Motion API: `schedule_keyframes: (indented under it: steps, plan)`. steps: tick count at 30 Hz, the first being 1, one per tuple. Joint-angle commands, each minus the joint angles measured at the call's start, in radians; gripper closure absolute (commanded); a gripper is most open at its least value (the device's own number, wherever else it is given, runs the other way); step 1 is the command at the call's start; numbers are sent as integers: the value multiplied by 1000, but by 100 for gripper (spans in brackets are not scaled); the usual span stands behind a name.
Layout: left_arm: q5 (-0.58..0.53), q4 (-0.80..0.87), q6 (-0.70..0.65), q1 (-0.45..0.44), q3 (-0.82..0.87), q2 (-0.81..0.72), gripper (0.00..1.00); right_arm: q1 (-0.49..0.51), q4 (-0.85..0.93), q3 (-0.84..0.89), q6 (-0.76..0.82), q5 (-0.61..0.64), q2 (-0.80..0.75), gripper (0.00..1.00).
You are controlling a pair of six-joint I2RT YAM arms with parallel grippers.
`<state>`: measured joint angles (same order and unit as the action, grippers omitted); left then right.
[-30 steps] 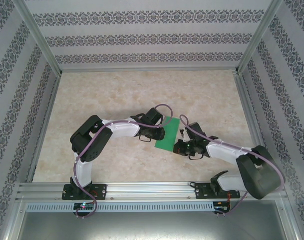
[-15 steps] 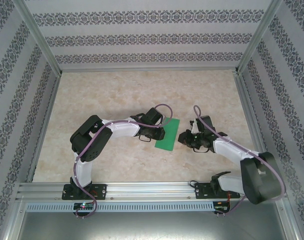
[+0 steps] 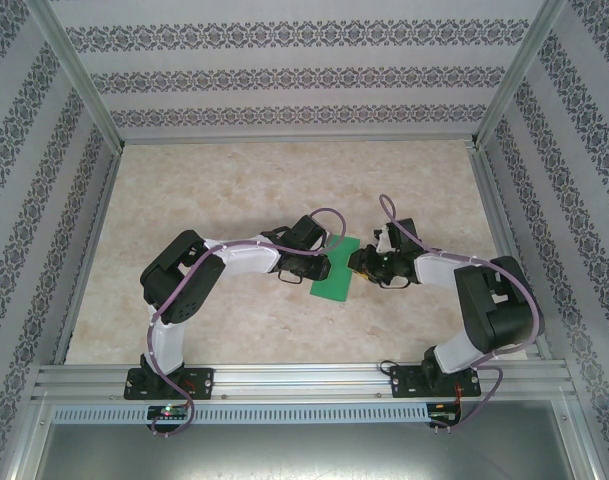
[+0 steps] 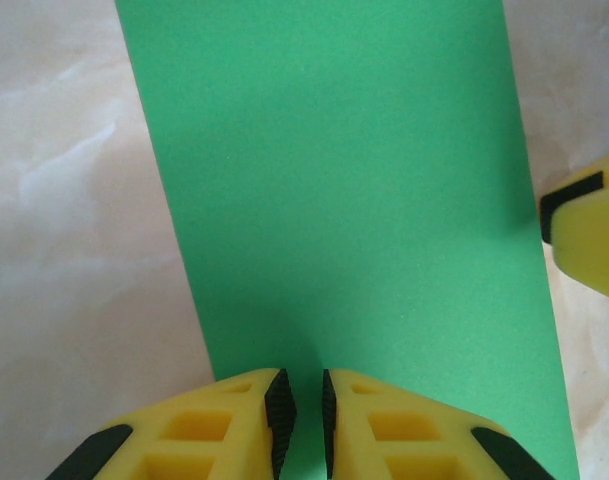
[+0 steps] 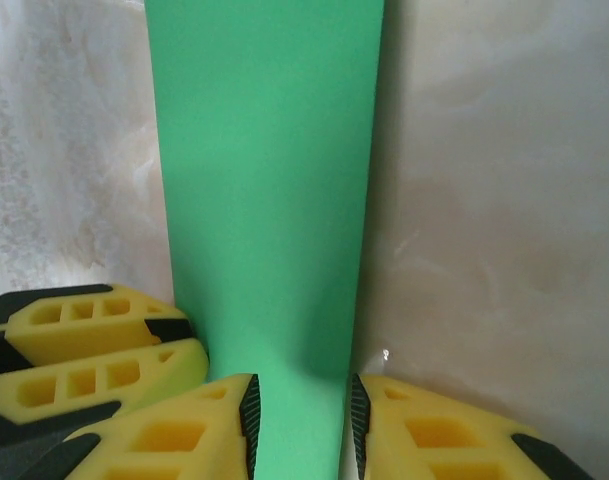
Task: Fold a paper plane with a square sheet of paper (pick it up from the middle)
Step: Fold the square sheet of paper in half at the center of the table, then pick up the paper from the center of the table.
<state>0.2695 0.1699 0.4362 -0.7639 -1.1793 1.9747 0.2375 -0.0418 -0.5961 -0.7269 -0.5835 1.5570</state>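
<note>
Pincers, two. Item one, left gripper [image 4: 304, 410]: yellow fingers with black pads, jaws a narrow slit apart, tips set at the near edge of the square sheet of paper [image 4: 334, 180]. Item two, right gripper [image 5: 299, 420]: jaws apart, straddling one side edge of the sheet, one pad over the paper, one just beyond it. Sheet: bright green, creased to a narrow rectangle, flat on the marbled table [image 3: 234, 190], mid-table between both grippers. Hard to make out: whether any pad touches paper. Hidden: sheet's near edge under the fingers. Cut off: its far end in both wrist views.
</note>
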Motion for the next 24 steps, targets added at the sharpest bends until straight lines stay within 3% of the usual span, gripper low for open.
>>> schedule_keyframes:
  steps: [1,24]
  plan:
    - [-21,221,-18,3,86,106,76,-9,11,-37,30,-3,23,68]
    - [-12,221,-19,3,78,113,76,13,-94,-71,-12,-101,102,67]
